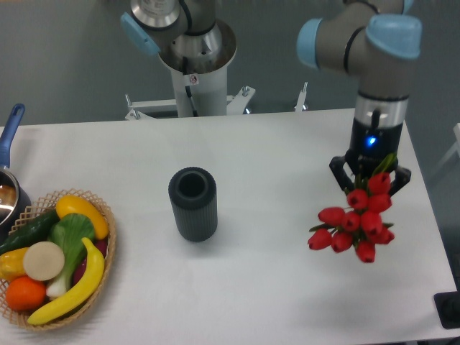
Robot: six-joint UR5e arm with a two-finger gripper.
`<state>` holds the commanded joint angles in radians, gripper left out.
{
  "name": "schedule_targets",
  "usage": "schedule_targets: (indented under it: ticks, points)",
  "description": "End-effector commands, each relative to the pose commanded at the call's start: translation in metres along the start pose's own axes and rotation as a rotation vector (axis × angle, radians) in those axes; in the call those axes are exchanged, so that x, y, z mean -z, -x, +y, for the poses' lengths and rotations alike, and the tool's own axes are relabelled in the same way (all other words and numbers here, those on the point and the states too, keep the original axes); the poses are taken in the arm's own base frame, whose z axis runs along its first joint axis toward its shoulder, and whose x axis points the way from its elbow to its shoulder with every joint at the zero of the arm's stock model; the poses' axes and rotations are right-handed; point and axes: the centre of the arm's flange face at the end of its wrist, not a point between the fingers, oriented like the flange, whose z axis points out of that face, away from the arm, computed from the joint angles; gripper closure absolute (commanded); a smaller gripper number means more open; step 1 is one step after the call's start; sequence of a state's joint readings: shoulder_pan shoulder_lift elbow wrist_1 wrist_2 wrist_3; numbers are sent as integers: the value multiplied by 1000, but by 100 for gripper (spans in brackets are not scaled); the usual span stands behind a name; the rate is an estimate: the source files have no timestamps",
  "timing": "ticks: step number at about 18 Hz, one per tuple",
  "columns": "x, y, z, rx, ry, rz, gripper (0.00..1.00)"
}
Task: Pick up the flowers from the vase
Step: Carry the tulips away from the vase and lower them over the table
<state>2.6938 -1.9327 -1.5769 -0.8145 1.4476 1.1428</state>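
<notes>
Red tulips (356, 230), about nine in one bunch, gripped in the fingers (339, 172); one empty vase (192, 204) well apart.

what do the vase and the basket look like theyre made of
The vase: probably matte plastic or rubber; dark grey, finely ribbed, no shine, though matte ceramic is possible. The basket: woven wicker or rattan; tan, with an open looped weave along the rim.

The flowers (354, 226) hide their stems and the hand's (369, 178) fingertips.
</notes>
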Motion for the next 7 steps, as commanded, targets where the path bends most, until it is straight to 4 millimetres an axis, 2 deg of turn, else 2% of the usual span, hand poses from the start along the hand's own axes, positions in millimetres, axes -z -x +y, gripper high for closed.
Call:
schedule_targets:
  ticks: [7]
  points:
    - [-9, -5, -5, -19, 86, 34, 70]
